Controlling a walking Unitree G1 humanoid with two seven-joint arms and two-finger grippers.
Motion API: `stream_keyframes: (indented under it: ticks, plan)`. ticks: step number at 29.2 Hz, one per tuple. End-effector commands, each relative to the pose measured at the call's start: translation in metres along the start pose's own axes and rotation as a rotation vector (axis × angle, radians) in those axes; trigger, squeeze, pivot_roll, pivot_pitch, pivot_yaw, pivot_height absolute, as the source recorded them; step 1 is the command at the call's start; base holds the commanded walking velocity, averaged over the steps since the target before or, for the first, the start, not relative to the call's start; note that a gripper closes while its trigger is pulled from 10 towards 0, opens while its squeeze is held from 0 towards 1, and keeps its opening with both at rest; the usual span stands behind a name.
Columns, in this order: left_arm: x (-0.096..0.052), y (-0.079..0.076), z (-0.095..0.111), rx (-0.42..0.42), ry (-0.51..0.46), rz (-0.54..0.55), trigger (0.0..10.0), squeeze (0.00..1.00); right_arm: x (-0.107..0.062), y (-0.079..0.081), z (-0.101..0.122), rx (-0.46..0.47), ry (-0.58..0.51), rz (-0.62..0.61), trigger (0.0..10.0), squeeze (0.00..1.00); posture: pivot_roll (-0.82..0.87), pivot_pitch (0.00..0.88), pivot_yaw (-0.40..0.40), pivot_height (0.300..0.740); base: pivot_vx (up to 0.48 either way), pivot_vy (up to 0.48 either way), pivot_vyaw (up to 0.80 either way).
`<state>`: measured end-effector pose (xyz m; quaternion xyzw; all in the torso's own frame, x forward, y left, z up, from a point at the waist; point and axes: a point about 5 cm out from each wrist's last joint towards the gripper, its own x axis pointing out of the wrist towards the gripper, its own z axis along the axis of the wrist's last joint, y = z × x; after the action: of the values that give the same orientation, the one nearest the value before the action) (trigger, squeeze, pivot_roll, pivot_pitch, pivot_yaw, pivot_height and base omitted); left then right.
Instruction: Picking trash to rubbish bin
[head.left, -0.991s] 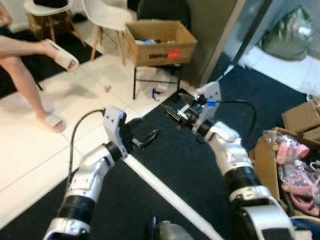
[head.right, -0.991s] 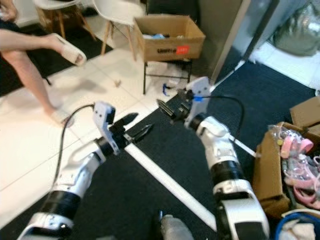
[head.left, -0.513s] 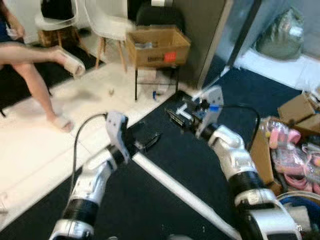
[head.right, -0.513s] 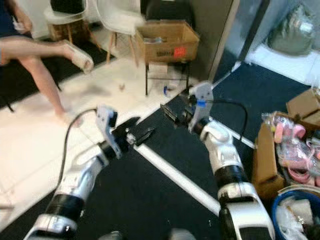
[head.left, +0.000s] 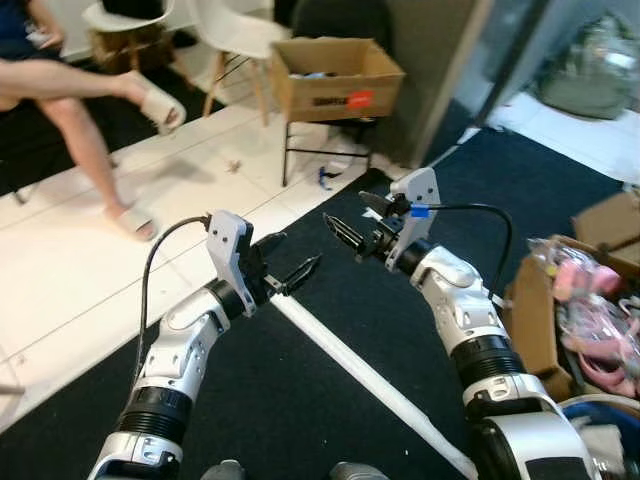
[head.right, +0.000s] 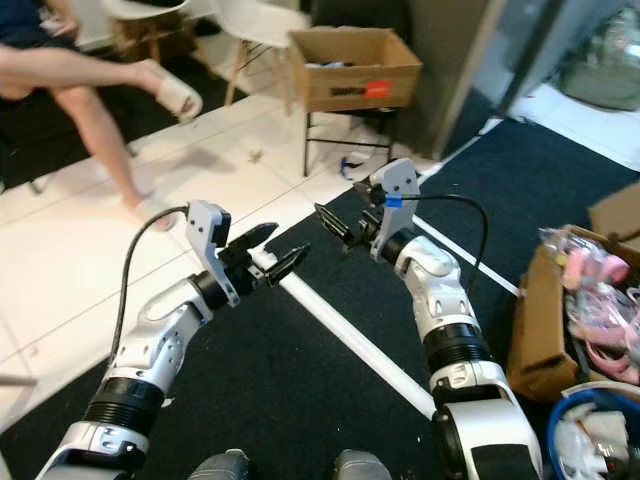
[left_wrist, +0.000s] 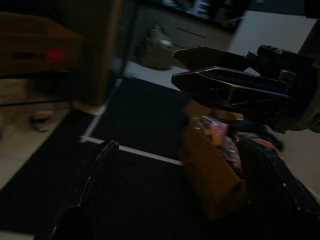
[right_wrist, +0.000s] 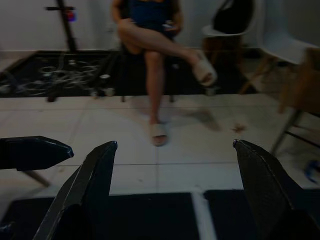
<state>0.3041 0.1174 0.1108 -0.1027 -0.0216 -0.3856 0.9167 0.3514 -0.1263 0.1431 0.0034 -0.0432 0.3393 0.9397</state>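
**Both grippers hovering empty over the dark carpet**

The robot is standing on the dark carpet (head.left: 330, 420) with both arms reaching forward, close to where the carpet is meeting the white tiled floor (head.left: 90, 290). The left gripper (head.left: 288, 265) is hanging above the white strip (head.left: 340, 360) that is running across the carpet, its two black fingers spread apart and gripping nothing. The right gripper (head.left: 352, 222) is hovering a little farther ahead, its fingers also parted and empty, pointing toward the tiles.

Small bits of trash are lying on the tiles ahead: a blue-and-white scrap (head.left: 325, 178) under the black metal stand and a tiny brown piece (head.left: 233, 166) farther left. An open cardboard box (head.left: 335, 75) with a red label is sitting on that stand.

At the robot's right, a cardboard box (head.left: 545, 330) of pink items is standing on the carpet, and the blue rim of a bin (head.right: 585, 425) is showing beside it, with rubbish inside. A person is sitting beyond the tiles with legs crossed, one sandalled foot (head.left: 160, 105) raised. White chairs (head.left: 235, 25) are standing behind.
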Motion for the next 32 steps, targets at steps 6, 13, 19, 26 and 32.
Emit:
stream_keyframes:
  ticks: [6, 13, 19, 26, 32]
  plan:
    - [0.0, -0.001, 0.0, -0.003, -0.011, -0.006, 10.0, 0.0, 0.0, -0.002, 0.003, -0.013, -0.01, 0.0, 10.0, 0.0, -0.03, 0.0, -0.064, 0.74, 0.0, 0.0, 0.8]
    - [0.0, 0.0, 0.0, 0.006, -0.028, 0.002, 10.0, 0.0, 0.001, -0.002, 0.003, -0.014, -0.01, 0.002, 10.0, 0.0, -0.03, 0.0, -0.058, 0.74, 0.0, 0.0, 0.79]
    - [0.0, 0.001, 0.001, 0.013, -0.034, 0.007, 10.0, 0.0, 0.001, -0.001, 0.003, -0.012, -0.009, 0.01, 10.0, 0.0, -0.03, 0.0, -0.058, 0.74, 0.0, 0.0, 0.79]
    - [0.002, 0.009, 0.003, 0.045, -0.043, 0.107, 10.0, 0.0, 0.001, -0.001, 0.003, -0.014, -0.009, 0.01, 10.0, 0.0, -0.03, 0.0, -0.058, 0.74, 0.0, 0.0, 0.79]
    - [0.005, 0.019, 0.007, 0.084, -0.059, 0.246, 10.0, 0.0, -0.001, -0.004, 0.005, -0.026, -0.028, -0.033, 10.0, 0.0, -0.04, 0.0, -0.056, 0.74, 0.0, 0.0, 0.79]
